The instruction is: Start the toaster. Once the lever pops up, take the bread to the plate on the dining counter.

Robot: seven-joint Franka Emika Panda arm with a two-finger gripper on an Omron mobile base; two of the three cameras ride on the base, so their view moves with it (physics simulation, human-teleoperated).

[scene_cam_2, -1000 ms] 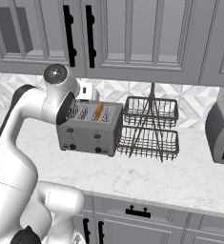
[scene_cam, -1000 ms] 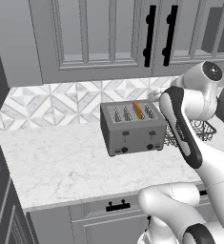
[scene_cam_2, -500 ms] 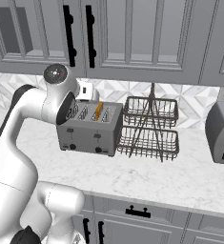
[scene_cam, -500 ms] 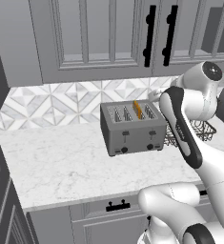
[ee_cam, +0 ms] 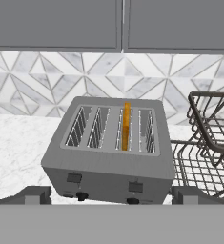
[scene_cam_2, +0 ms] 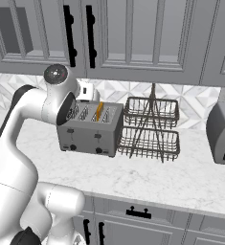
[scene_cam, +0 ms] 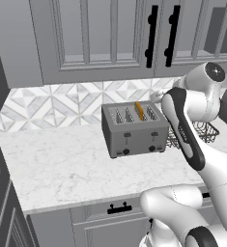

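Hand view: the boxy grey metal 4-slot toaster (ee_cam: 108, 152) stands on white marble worktop (scene_cam: 62, 164), the thin orange-tan bread slice (ee_cam: 126, 125) upright in its 3rd slot. Gripper (ee_cam: 111, 193) spread wide, empty, hovering before the toaster's front.

Grey four-slot toaster (ee_cam: 108, 162) on worktop, orange bread (ee_cam: 126, 125) upright in slot

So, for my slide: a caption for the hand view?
Bread upright in a toaster slot, wire rack beside it.
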